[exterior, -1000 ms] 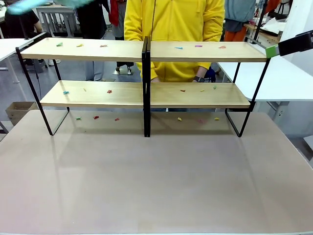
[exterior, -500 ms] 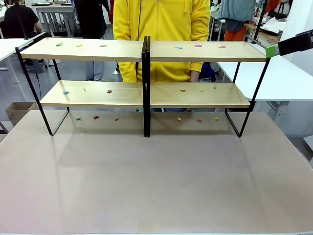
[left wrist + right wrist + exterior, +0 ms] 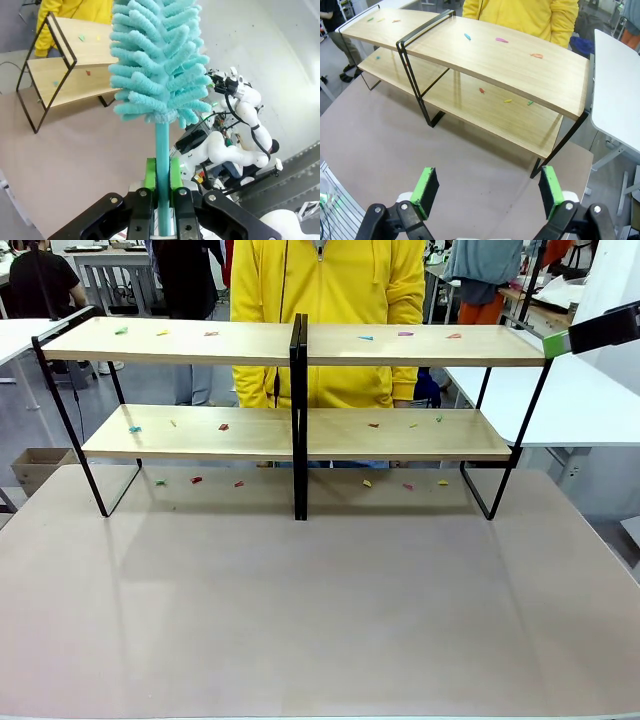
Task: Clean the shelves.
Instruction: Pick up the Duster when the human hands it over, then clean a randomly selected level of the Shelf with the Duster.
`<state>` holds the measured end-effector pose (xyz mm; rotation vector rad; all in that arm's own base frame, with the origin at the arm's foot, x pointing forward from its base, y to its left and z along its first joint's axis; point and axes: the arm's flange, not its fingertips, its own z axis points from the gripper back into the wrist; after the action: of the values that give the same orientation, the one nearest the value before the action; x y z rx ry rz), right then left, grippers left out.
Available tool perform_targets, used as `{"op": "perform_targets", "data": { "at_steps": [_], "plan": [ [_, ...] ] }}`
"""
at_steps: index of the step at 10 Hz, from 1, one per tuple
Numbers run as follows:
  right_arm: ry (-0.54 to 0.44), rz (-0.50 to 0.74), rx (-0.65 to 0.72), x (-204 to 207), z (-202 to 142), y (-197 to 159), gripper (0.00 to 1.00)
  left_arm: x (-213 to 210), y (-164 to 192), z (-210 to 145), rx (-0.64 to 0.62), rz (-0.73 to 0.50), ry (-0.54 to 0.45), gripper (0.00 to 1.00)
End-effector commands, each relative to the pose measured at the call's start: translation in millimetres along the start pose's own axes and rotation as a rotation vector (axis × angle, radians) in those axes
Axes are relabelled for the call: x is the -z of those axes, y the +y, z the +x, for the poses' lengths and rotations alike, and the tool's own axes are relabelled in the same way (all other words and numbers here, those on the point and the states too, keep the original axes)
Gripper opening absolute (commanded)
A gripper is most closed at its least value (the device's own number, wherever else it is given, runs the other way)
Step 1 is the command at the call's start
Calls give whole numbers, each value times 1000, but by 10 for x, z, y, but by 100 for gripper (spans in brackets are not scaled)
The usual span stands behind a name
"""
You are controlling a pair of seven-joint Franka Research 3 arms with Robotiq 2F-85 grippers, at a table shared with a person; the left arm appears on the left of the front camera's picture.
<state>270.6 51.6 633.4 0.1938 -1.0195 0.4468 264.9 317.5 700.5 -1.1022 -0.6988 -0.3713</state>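
The shelves [image 3: 200,342] stand across the far half of the table, two light wooden tiers on a black frame, also seen from the side [image 3: 75,75] and from above [image 3: 510,60]. Small coloured scraps [image 3: 223,426] lie scattered on both tiers and on the tabletop beneath. My left gripper [image 3: 161,175] is shut on the handle of a fluffy teal duster [image 3: 157,60], held up well away from the shelves' end. My right gripper [image 3: 488,189] is open, hovering high off the shelves' right end; one of its green-tipped fingers [image 3: 556,343] shows beside the top tier's right corner.
A person in a yellow top [image 3: 330,290] stands close behind the shelves. The grey-brown tabletop [image 3: 320,610] stretches in front of them. A white table [image 3: 590,410] stands to the right, and a cardboard box [image 3: 35,465] sits on the floor at left.
A teal blur at the front view's top left has left the picture. The person in yellow has shifted a little to the left behind the shelves. The right gripper's finger has not moved.
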Motion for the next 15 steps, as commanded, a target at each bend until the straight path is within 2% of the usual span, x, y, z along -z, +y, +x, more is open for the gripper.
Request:
{"op": "perform_targets", "data": {
  "at_steps": [1,12,13,14,15],
  "plan": [
    [3,0,1,-2,-1,0,100,31,-67,18,9,4,20,0],
    [3,0,1,-2,-1,0,100,31,-67,18,9,4,20,0],
    [3,0,1,-2,-1,0,100,49,-34,32,11,-5,12,12],
    [3,0,1,-2,-1,0,100,306,-133,-56,45,-13,196,12],
    [3,0,1,-2,-1,0,100,528,-164,-202,84,-72,432,12]
  ]
}}
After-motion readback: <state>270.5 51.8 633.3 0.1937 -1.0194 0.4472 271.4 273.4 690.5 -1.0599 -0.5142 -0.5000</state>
